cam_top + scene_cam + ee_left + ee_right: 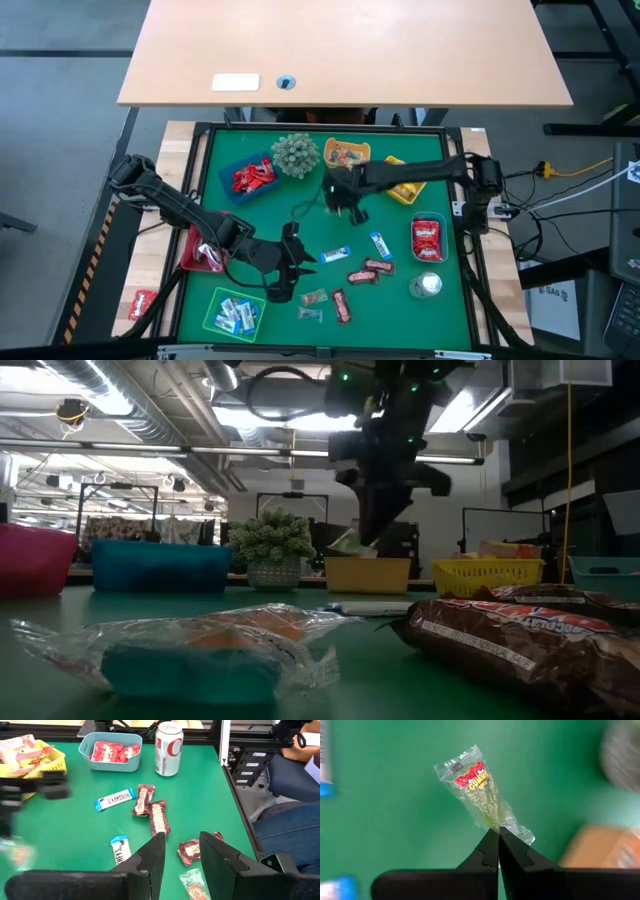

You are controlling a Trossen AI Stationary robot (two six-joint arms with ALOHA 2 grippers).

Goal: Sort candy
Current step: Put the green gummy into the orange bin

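My right gripper point(498, 842) is shut on a clear gummy candy packet point(475, 785) with red lettering, above the middle of the green mat point(300, 225), near the orange tray point(347, 153). In the low view the right gripper point(385, 510) hangs above the orange tray. My left gripper point(182, 857) hovers open at the near left point(295, 275), with nothing between its fingers. Under it lie a brown candy point(192, 849) and a gummy packet point(192, 887). Brown and blue-white candies point(370, 270) lie loose on the mat. My right gripper pinches one end of the clear gummy packet point(496, 822) between its two fingertips. The fingers come from above and point steeply down. The packet hangs below them, clear of the mat.
Around the mat stand a blue tray of red candies point(252, 178), a spiky plant ball point(295, 155), a yellow basket point(405, 185), a pale tray of red packets point(428, 238), a can point(427, 285), a green tray point(235, 315) and a red tray point(200, 250).
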